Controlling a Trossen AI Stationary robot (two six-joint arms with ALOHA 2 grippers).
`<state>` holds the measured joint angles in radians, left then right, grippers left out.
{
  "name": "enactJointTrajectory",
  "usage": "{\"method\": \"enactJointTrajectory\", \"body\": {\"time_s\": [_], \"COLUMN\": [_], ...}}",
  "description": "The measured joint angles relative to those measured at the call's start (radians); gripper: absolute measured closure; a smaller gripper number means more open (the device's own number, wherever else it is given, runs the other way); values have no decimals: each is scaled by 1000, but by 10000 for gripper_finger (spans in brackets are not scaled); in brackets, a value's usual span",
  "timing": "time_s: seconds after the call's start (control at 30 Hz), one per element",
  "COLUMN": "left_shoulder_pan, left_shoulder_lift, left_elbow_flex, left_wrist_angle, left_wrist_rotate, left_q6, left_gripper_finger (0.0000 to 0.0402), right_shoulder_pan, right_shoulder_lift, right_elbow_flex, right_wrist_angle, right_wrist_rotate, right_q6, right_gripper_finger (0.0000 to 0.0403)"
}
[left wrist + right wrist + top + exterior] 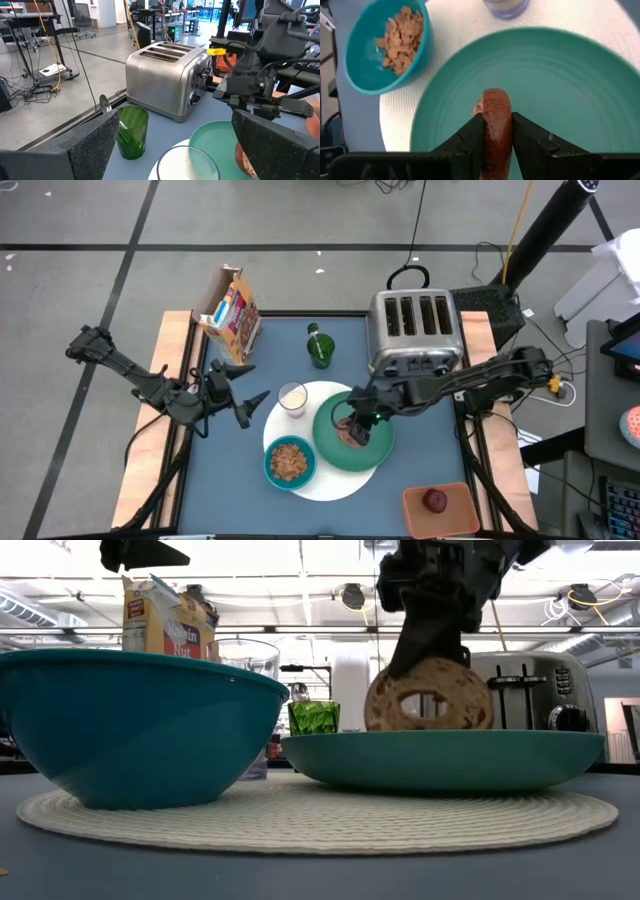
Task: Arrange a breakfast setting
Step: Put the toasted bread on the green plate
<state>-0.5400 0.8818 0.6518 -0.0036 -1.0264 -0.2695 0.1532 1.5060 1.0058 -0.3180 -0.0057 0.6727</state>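
Bagel [495,125] on edge, pinched across its thickness between the right gripper's [496,131] two fingers, stands upright over the green plate [560,95], its lower rim at or just above the plate's floor (the level view cannot settle contact). To do this step well, I would lower until the rim rests, tip the ring flat, then spread the fingers so it does not roll. Beside the plate sit the bowl [290,462] of cereal and the milk glass [292,397], all on the white mat [345,480]. Beyond the plate stand the green cup [320,348] and toaster [415,330]. The left gripper [240,385] waits near the glass, fingers spread, empty.
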Motion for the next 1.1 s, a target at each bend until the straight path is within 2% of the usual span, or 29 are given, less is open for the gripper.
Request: {"method": "enactJointTrajectory", "body": {"time_s": [0.43,0.87,1.1], "left_shoulder_pan": [0,0,0], "left_shoulder_lift": [0,0,0], "left_elbow_flex": [0,0,0], "left_wrist_angle": [0,0,0], "left_wrist_rotate": [0,0,0], "left_q6": [0,0,0], "left_gripper_finger": [9,9,9], "right_shoulder_pan": [0,-1,-2], "right_shoulder_lift": [14,14,14], "right_elbow_flex": [-1,-60,-60], "right_wrist_angle": [-7,5,24], "right_wrist_rotate": [2,7,128], "right_q6": [-3,-3,-40], "right_gripper_finger": [314,314,314]}}
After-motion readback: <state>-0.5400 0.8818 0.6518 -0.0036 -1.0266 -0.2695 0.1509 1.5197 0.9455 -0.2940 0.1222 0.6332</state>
